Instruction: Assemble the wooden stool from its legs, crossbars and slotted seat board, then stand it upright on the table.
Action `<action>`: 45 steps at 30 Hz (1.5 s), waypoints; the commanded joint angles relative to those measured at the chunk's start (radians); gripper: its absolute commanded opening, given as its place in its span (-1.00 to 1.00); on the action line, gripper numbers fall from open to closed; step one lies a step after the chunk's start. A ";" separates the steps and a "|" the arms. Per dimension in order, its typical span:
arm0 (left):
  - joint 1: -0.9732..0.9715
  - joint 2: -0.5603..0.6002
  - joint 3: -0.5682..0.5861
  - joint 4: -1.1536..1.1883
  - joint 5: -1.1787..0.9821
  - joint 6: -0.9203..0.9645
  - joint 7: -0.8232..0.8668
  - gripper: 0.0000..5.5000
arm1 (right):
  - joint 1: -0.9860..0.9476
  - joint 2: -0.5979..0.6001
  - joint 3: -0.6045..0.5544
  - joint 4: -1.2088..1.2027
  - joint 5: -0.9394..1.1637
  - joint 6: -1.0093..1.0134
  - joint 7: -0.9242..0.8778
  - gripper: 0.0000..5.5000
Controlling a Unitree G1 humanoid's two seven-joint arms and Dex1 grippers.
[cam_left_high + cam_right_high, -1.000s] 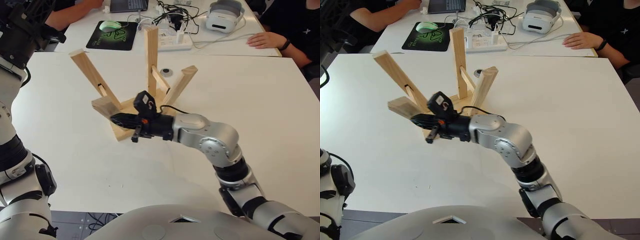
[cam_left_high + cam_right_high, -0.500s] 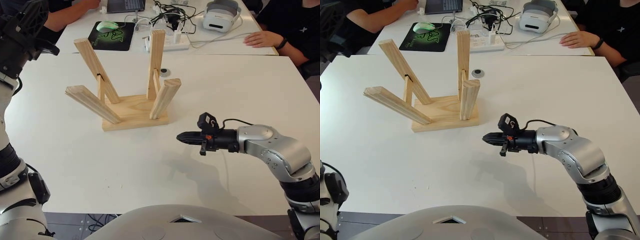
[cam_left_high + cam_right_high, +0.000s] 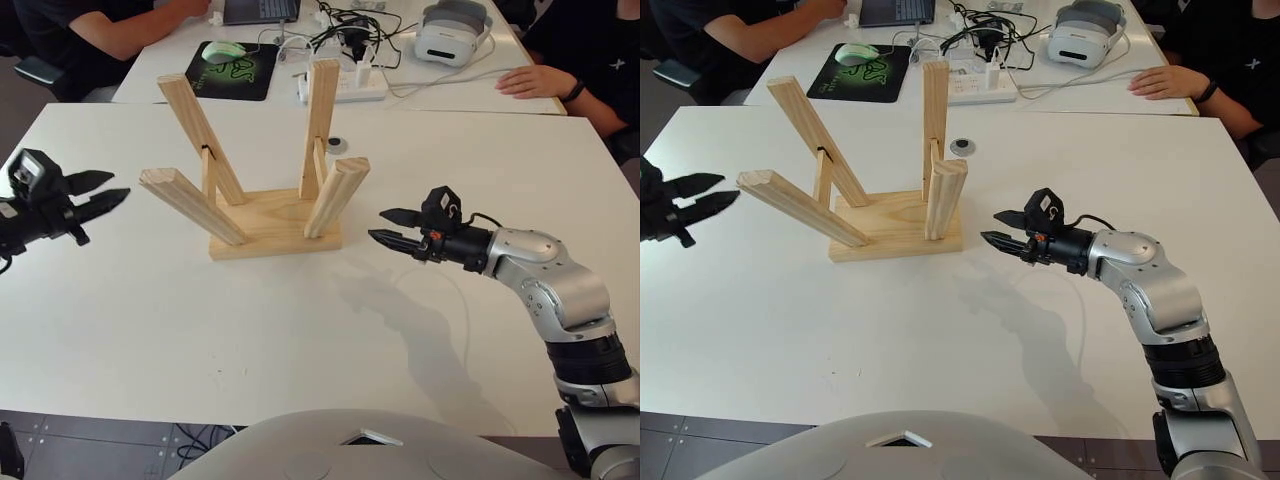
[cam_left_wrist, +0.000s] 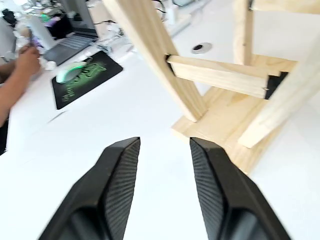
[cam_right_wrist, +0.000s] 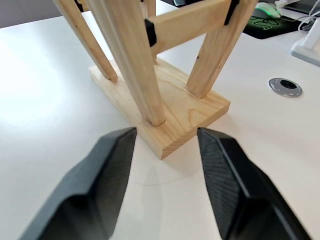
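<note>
Pale wooden stool point(image 3: 270, 215) seen upside down on white bench point(image 3: 300, 340). Flat wooden seat board point(image 3: 262, 226) laid on bench, legs point(image 3: 195, 110) poked up and spread out. Stool set between both hands. Black left hand point(image 3: 116, 185) held out on stool's left, fingers apart, nothing held. Black right hand point(image 3: 378, 223) held on stool's right, fingers apart, nothing held, judged nearer to seat board. Board's long side laid left to right, hand to hand. Counted: one seat board, four legs, two crossbars point(image 4: 220, 75). Flip onto legs judged not yet done.
</note>
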 commanded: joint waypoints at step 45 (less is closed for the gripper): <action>-0.092 0.031 -0.245 -0.321 -0.072 0.336 -0.258 -0.30 | -0.132 0.018 0.015 -0.096 0.205 0.229 0.296 -0.52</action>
